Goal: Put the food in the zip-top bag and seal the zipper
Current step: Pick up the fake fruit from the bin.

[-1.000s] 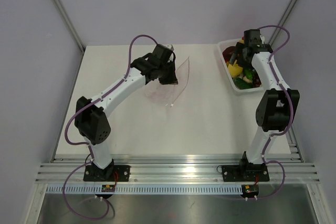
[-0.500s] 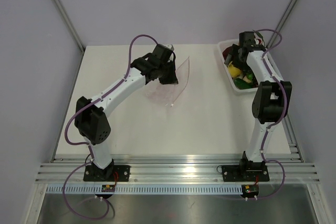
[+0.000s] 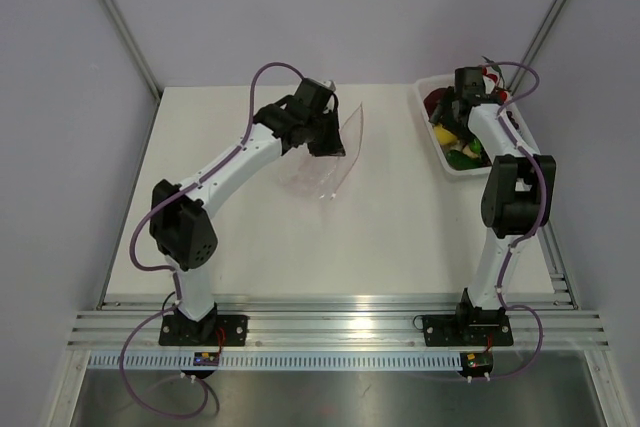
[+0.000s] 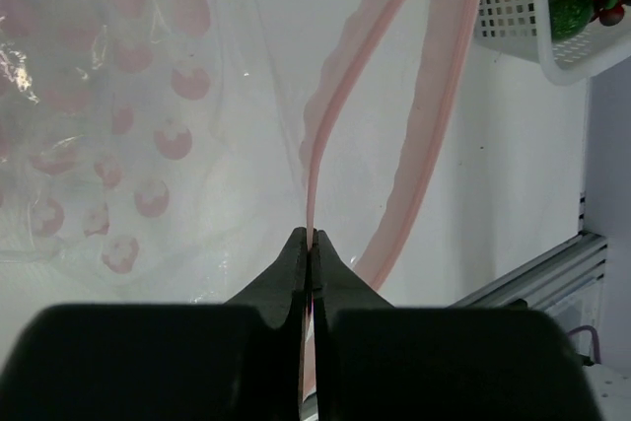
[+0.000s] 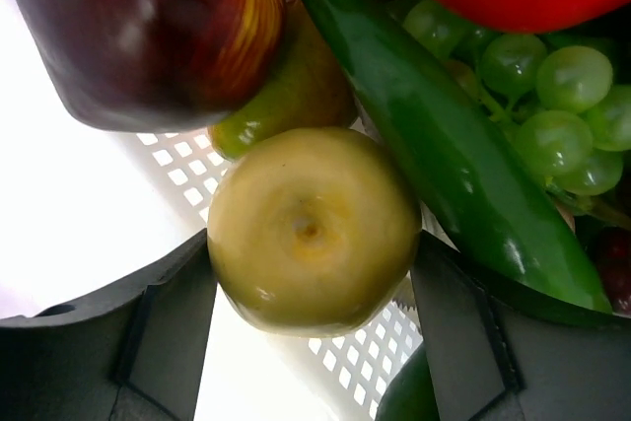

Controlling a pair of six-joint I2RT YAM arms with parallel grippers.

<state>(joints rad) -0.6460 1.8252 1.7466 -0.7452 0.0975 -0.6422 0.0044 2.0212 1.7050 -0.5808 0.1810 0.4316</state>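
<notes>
Deeper into the basket [image 3: 430,139] now, my right gripper [image 5: 314,255] straddles a yellow fruit [image 5: 314,224], wide; whether it grips, I cannot tell. My left gripper [image 4: 310,244] pinches the bag [image 4: 118,145] by its zipper [image 4: 325,115].

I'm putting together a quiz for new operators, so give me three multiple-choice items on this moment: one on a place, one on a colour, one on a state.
1. Where on the table does the white basket stand?
A) near-left corner
B) far-right corner
C) centre

2. What colour is the fruit between the fingers of the right end effector?
A) yellow
B) blue
C) white

3. How is the left end effector?
A) wide open above the table
B) shut on the pink strip of the bag
C) shut on a tomato

Answers:
1 B: the top view shows the basket at the far right edge.
2 A: the right wrist view shows a yellow fruit there.
3 B: the left wrist view shows the jaws pinched together on the strip.
</notes>
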